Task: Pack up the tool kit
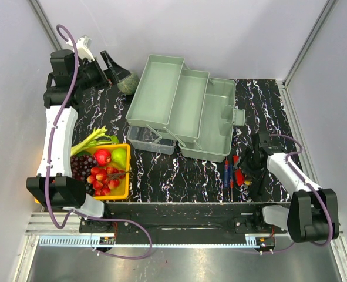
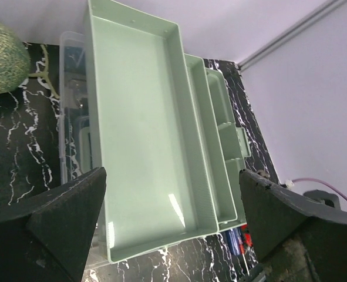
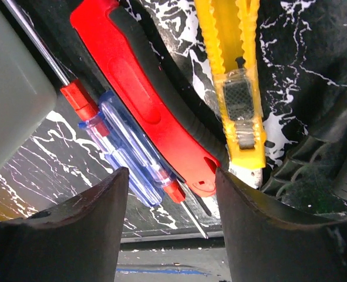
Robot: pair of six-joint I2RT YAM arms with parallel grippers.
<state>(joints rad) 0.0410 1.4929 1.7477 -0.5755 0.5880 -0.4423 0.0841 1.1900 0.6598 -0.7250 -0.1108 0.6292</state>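
Observation:
The tool kit's pale grey-green toolbox (image 1: pixel 185 108) lies open mid-table with its trays fanned out to the left. My left gripper (image 1: pixel 105 73) hangs at the far left of the table, open wide, and the trays (image 2: pixel 144 129) show between its fingers (image 2: pixel 67 217) with nothing held. My right gripper (image 3: pixel 172 200) is open low over the hand tools. A red-handled tool (image 3: pixel 150 100) and a blue clear-handled screwdriver (image 3: pixel 126 155) end between its fingers. A yellow utility knife (image 3: pixel 238 88) lies just to the right. From above the tools (image 1: pixel 232 171) sit left of the right gripper (image 1: pixel 249 167).
A clear plastic box (image 1: pixel 150 140) sits under the fanned trays. A yellow fruit tray (image 1: pixel 123 191) with fruit stands at the near left. A green netted melon (image 1: pixel 128 84) lies by the left gripper. The table's front edge runs just in front of the tools.

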